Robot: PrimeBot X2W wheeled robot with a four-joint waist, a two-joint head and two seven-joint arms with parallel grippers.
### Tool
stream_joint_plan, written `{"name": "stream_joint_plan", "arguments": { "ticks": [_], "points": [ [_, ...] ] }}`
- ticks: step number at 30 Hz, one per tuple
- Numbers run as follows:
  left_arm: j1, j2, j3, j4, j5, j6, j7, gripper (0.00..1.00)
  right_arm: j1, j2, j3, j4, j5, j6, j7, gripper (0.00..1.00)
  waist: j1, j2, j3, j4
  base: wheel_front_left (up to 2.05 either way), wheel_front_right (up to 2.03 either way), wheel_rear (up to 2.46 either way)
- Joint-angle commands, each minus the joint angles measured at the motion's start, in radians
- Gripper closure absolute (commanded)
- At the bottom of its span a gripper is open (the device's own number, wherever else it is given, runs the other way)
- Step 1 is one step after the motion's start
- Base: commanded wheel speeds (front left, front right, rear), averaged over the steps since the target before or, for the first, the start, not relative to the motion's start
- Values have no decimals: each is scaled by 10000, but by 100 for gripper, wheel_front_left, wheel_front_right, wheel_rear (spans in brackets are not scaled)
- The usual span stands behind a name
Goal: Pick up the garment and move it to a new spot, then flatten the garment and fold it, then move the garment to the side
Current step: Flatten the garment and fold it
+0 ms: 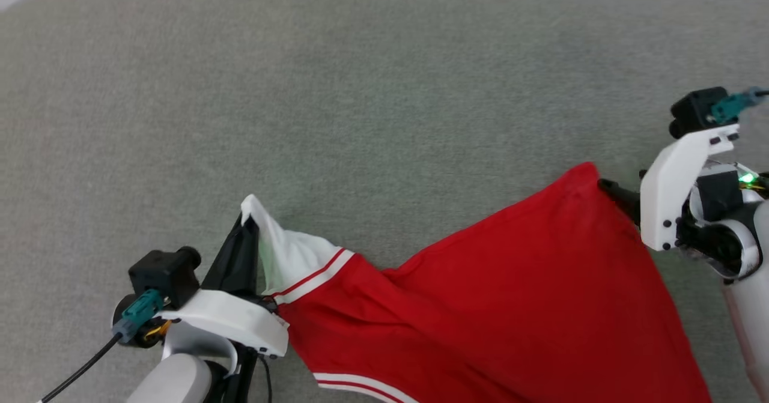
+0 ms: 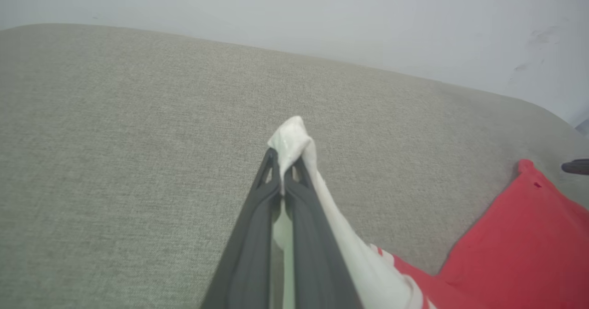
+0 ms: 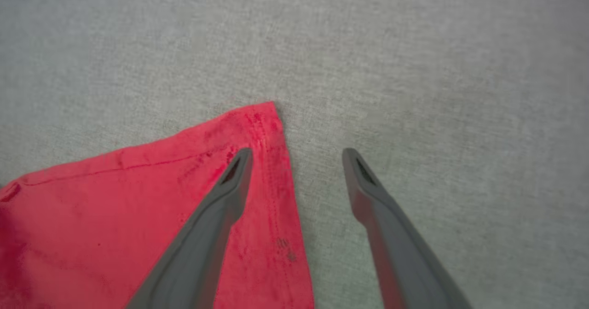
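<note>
Red, white-sleeved jersey garment (image 1: 510,283) spans lower left to right edge; left gripper (image 2: 283,173) clamps its sleeve (image 1: 288,259), right gripper (image 3: 297,156) gapes over its hem corner (image 3: 262,120).

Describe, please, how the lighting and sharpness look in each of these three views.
Head view: soft, even light, faint shadows, a green lamp glowing near the right edge. Left wrist view: the white sleeve in the left pincer looks washed out. Right wrist view: the shirt corner is fairly sharp, the right pincer blurs toward the bottom edge.
</note>
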Motion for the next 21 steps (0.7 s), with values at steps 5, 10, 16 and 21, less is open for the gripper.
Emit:
{"name": "stream_joint_plan", "arguments": {
  "ticks": [5, 10, 16, 21],
  "points": [
    [-564, -320, -189, 270, 116, -236, -156, 100, -823, -75, 793, 905, 248, -7, 1904, 0, -2, 0, 781, 694, 0, 0, 0],
    [-766, -485, -266, 534, 102, -362, -261, 100, -660, 54, 1412, 1662, 602, -4, 2629, 0, -2, 0, 898, 846, 0, 0, 0],
    [-764, -592, -262, 837, 7, -460, -359, 100, -737, -66, 1723, 1781, 913, -3, 2120, 100, -2, 0, 651, 872, 0, 0, 0],
    [-652, -523, -166, 1011, -88, -466, -386, 100, -987, -365, 1799, 1626, 1002, -4, 1045, 100, -2, 0, 56, 754, 0, 0, 0]
  ]
}}
